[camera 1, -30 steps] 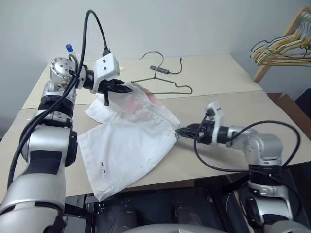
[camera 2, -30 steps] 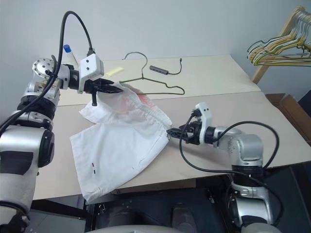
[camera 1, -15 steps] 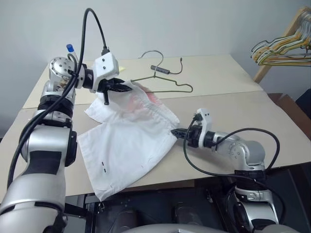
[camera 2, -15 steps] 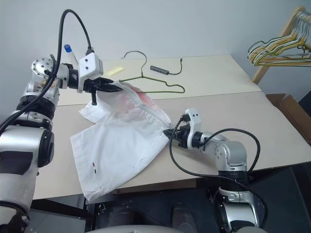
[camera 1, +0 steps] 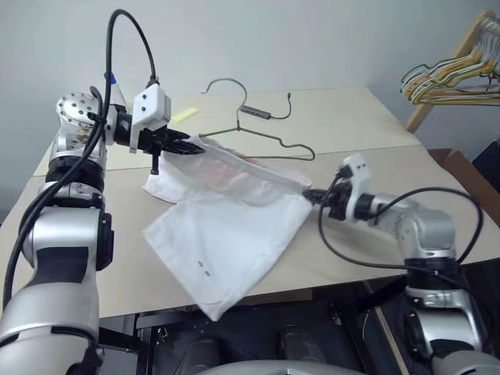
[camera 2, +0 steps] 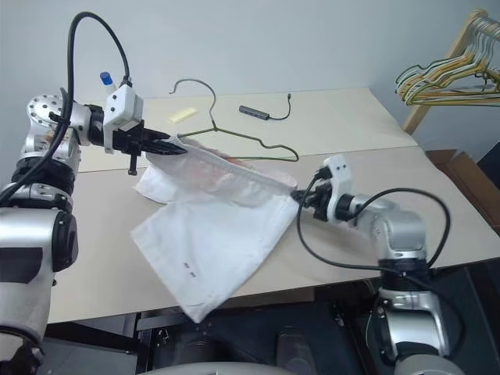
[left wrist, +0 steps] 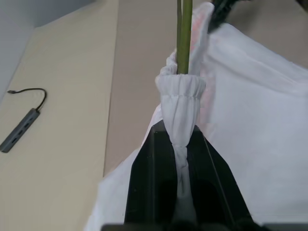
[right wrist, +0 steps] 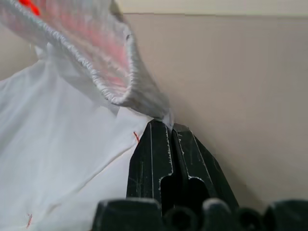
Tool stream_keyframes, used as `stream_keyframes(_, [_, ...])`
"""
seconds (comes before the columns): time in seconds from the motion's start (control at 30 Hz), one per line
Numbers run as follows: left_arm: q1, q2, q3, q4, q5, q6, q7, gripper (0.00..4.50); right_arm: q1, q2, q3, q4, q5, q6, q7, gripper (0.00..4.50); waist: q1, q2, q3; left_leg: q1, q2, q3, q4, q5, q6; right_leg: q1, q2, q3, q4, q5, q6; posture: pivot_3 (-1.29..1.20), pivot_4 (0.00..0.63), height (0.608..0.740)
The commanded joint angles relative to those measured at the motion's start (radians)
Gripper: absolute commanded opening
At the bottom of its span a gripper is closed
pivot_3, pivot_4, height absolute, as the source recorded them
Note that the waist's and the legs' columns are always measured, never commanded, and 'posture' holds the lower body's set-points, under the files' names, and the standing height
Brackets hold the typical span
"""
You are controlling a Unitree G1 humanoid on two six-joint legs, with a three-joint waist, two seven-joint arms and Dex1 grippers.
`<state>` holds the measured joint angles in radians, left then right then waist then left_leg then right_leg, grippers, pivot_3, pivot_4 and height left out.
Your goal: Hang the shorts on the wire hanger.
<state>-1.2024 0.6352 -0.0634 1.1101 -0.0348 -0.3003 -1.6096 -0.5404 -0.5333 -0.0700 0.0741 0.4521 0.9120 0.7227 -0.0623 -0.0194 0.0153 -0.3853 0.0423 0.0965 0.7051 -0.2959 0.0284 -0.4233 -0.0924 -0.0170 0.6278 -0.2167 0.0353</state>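
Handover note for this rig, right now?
Left tool: shut on the shorts at one waistband end.
Right tool: shut on the other end; the waistband is stretched between the two, above the table.
Wire hanger: on the table behind the shorts, one end against the left-held waistband.
Done: both ends gripped.
Left: get the shorts onto the hanger.

the shorts [camera 1: 234, 234] are showing white, with a faint pink-red patch glowing near the gathered waistband and small dark marks near the near hem. the wire hanger [camera 1: 258, 137] is looking dull olive-bronze against the pale beige table [camera 1: 367, 125]. a dark grey usb hub [camera 1: 256, 112] is trailing a black cable. far right, hangers [camera 1: 453, 78] are showing yellow, green and white.
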Motion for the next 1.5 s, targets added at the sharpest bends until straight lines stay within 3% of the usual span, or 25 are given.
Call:
stream_keyframes(0.03, [-0.007,0.027,0.022,-0.049,-0.046,0.003,-0.005,0.00,-0.061,-0.065,-0.019,0.071,-0.011,-0.050,0.058,0.02,-0.003,0.000,0.000,0.000,0.000,0.000,0.000,0.000,0.000,0.000,0.000,0.000,0.000,0.000,0.000,-0.02,0.000,0.740])
stream_keyframes(0.67, [0.011,0.036,-0.019,-0.026,0.051,-0.062,0.061,0.00,-0.148,-0.206,0.075,0.122,-0.086,-0.158,0.202,0.02,-0.005,0.000,0.000,0.000,0.000,0.000,0.000,0.000,0.000,0.000,0.000,0.000,0.000,0.000,0.000,-0.03,0.000,0.740])
stream_keyframes(1.07, [0.002,0.032,-0.066,-0.009,0.128,-0.082,0.162,0.00,-0.267,-0.303,0.227,-0.077,-0.202,-0.240,0.309,0.02,-0.005,0.000,0.000,0.000,0.000,0.000,0.000,0.000,0.000,-0.001,0.000,0.001,0.001,0.000,0.000,-0.02,0.000,0.740])
stream_keyframes(1.5, [-0.007,0.009,-0.056,-0.021,0.104,-0.091,0.147,0.00,-0.397,-0.227,0.350,-0.050,-0.352,-0.379,0.323,0.02,-0.005,0.000,0.000,-0.001,0.000,0.002,0.000,0.000,0.000,-0.002,0.000,0.000,0.001,0.000,0.000,-0.02,0.000,0.740])
